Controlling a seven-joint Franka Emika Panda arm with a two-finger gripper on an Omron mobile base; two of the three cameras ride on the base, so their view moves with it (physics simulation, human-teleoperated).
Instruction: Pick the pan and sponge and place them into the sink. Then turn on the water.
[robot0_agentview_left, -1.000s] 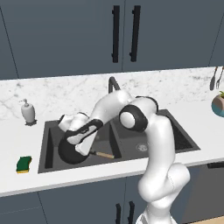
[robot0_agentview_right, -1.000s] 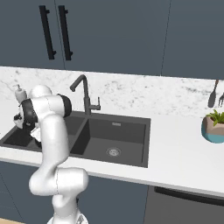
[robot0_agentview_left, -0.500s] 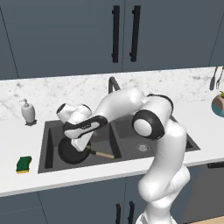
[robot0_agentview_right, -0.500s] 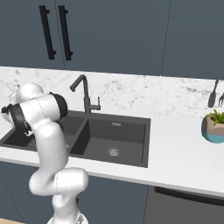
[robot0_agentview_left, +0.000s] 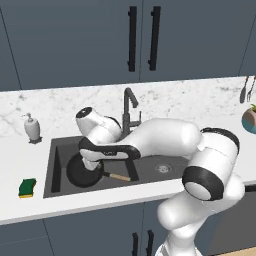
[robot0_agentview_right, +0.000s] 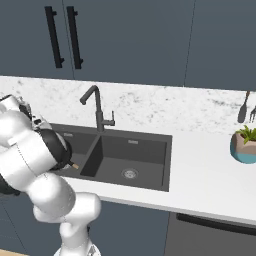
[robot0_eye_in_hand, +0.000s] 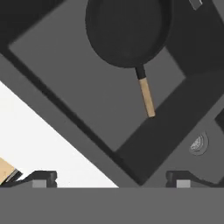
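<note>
Within the left basin of the sink (robot0_agentview_left: 56, 165): pan (robot0_agentview_left: 84, 171), black, flat on the floor, wooden handle pointing toward 4 o'clock in the left base view. Gripper (robot0_eye_in_hand: 111, 177): above the basin, fingers spread wide, holding nothing. Sponge (robot0_agentview_left: 27, 187): on the counter at 9 o'clock of the sink, well apart. Handling, judged: sponge light, soft, compressible; pinch across its short sides from above. Faucet (robot0_agentview_left: 129, 107): behind the divider, no stream visible.

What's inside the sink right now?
The pan lies in the sink's left basin, wooden handle toward the divider. The right basin shows just its drain. The arm covers part of the left basin.
</note>
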